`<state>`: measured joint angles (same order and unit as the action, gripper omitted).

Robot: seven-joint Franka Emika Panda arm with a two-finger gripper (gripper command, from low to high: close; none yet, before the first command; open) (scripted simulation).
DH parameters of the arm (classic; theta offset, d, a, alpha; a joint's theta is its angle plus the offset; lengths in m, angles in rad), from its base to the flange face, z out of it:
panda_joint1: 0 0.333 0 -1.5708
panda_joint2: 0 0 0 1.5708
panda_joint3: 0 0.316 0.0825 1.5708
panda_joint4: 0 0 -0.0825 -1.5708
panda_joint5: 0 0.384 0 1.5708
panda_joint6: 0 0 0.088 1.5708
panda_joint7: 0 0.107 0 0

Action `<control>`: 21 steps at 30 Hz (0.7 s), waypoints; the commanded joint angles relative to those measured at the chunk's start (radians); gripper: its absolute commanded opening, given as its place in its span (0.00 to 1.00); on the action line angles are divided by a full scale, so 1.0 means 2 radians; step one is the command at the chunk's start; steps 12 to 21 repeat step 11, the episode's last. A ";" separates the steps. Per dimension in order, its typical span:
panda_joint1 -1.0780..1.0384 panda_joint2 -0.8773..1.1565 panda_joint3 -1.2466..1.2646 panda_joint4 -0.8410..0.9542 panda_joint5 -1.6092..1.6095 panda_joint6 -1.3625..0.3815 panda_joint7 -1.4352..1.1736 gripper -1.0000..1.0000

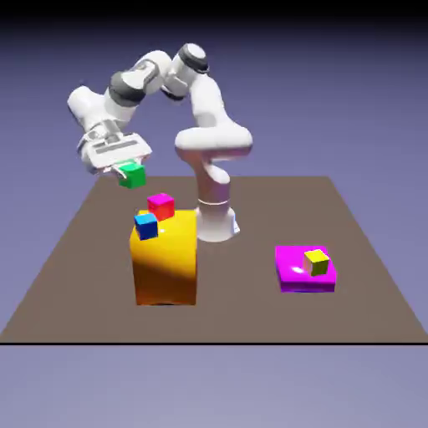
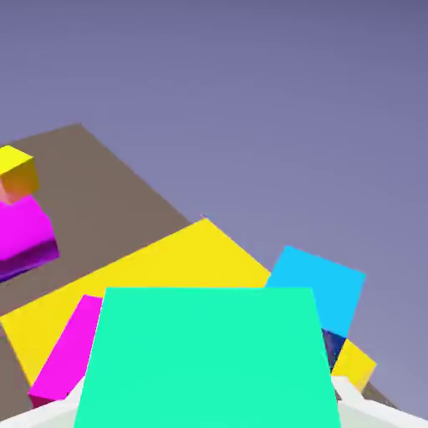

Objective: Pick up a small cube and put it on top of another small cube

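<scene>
My gripper [image 1: 127, 170] is shut on the small green cube [image 1: 131, 175] and holds it in the air, above and to the exterior view's left of the big orange-yellow block [image 1: 164, 263]. In the hand view the green cube [image 2: 205, 355] fills the bottom middle and hides the fingertips. On the block's top stand a small blue cube [image 1: 146, 226] and a small red-magenta cube [image 1: 160, 205]. The hand view shows the blue cube [image 2: 322, 292] to the right of the green one and the magenta cube [image 2: 71, 351] to its left, over the yellow block top [image 2: 167, 267].
A flat magenta block [image 1: 305, 269] lies on the brown table [image 1: 84, 276] at the exterior view's right, with a small yellow cube [image 1: 316, 262] on it. Both also show at the hand view's left edge, the yellow cube [image 2: 18, 171] above the magenta block [image 2: 23, 234].
</scene>
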<state>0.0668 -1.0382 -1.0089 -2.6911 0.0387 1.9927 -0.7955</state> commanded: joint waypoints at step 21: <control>-0.002 0.028 0.016 -0.060 0.026 0.057 -0.020 1.00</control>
